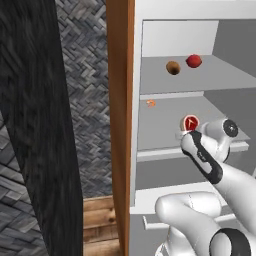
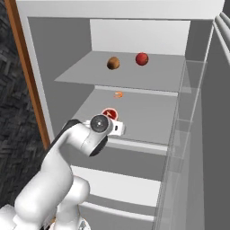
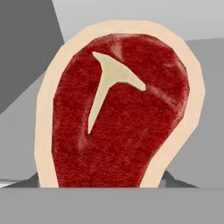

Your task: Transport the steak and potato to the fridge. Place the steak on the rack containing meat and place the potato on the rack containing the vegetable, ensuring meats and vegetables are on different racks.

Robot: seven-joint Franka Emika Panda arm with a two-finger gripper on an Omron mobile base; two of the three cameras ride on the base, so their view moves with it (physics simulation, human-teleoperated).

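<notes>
Arm reaching into fridge (image 2: 58, 67), end effector (image 1: 186, 131) gripping steak (image 3: 118, 113) over middle shelf (image 2: 148, 117).

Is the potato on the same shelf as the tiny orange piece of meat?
No: the potato sits on the top shelf beside the tomato, while the orange piece lies on the shelf below.
</notes>
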